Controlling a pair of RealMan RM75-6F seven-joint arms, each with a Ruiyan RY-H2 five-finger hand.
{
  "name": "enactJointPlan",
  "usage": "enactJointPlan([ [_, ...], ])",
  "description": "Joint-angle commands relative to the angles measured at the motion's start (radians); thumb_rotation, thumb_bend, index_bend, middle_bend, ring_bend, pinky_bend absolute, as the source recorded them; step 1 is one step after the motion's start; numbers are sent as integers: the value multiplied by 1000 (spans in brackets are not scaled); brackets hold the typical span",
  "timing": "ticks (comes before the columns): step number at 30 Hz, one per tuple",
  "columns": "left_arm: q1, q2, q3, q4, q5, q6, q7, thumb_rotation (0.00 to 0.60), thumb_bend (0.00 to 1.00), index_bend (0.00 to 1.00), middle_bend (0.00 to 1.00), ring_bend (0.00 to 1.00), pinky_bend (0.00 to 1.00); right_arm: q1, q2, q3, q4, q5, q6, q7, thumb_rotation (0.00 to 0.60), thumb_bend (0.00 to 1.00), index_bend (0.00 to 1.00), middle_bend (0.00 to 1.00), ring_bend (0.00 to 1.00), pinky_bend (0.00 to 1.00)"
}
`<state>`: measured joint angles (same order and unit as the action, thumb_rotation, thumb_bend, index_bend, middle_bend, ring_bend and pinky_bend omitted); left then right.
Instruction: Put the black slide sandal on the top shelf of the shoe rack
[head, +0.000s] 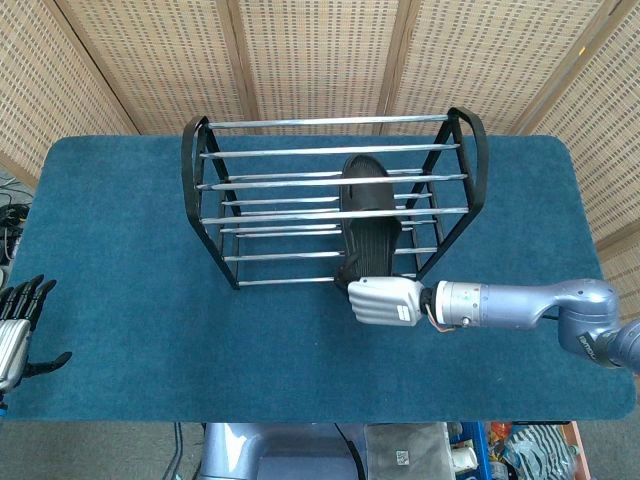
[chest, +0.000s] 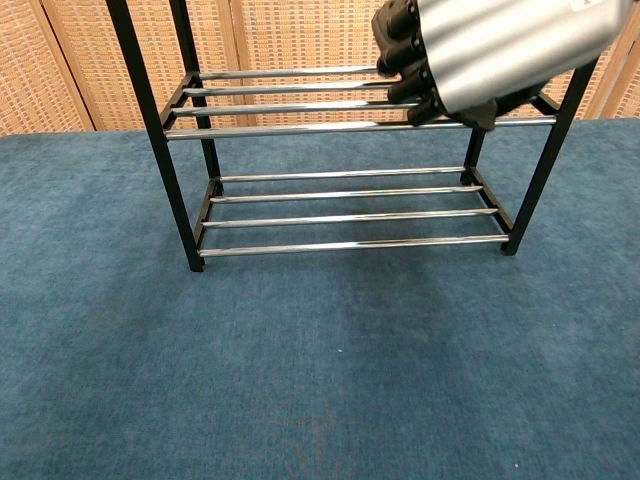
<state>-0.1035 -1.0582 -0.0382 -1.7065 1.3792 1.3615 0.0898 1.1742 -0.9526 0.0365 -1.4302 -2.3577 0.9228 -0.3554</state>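
While the right robot hand (head: 383, 301) grips the black slide sandal (head: 367, 221) inside the shoe rack (head: 200, 165), left robot hand (head: 18, 325) spread, empty

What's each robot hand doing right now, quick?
Left robot hand: open, fingers apart, holding nothing.
Right robot hand: holding the black slide sandal by its heel.

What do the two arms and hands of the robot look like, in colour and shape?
The right arm is a rounded silver-blue tube with a metallic wrist ring. The right hand has a white ribbed back and black fingers. The left hand shows black fingers and a silver back at the picture's edge.
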Motion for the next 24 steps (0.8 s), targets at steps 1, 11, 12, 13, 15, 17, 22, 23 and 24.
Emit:
enactJointPlan([
  [1, -1, 0, -1, 1, -3, -3, -1, 600, 176, 0, 0, 0, 0, 2, -10, 29, 23, 39, -45, -50, 600, 1000, 532, 550, 437, 467],
  [11, -4, 3, 0, 4, -5, -5, -12, 600, 176, 0, 0, 0, 0, -18, -18, 67, 11, 126, -114, -180, 600, 640, 90, 76, 72, 146],
  [12, -4, 4, 0, 4, -4, -5, -12, 600, 176, 0, 0, 0, 0, -25, -14, 73, 0, 142, -129, -196, 600, 438, 28, 19, 19, 66],
  [13, -4, 4, 1, 3, -3, -5, -12, 600, 176, 0, 0, 0, 0, -34, -10, 83, -15, 163, -149, -221, 600, 308, 6, 2, 2, 30],
  [15, -3, 4, 2, 2, -1, -3, -12, 600, 176, 0, 0, 0, 0, -63, -1, 110, -67, 223, -185, -277, 600, 52, 0, 0, 0, 0],
  [17, -2, 5, 2, 1, 1, 2, -12, 600, 177, 0, 0, 0, 0, -89, 8, 132, -121, 261, -198, -334, 600, 0, 0, 0, 0, 0],
  [22, 0, 7, 7, -2, 10, 8, -15, 600, 177, 0, 0, 0, 0, -139, 29, 168, -239, 317, -210, -468, 600, 0, 0, 0, 0, 0],
  [23, 1, 7, 7, -2, 12, 9, -17, 600, 177, 0, 0, 0, 0, -150, 33, 172, -258, 324, -204, -486, 600, 0, 0, 0, 0, 0],
  [24, 2, 9, 8, -2, 14, 11, -19, 600, 177, 0, 0, 0, 0, -167, 39, 177, -285, 331, -190, -510, 600, 0, 0, 0, 0, 0],
])
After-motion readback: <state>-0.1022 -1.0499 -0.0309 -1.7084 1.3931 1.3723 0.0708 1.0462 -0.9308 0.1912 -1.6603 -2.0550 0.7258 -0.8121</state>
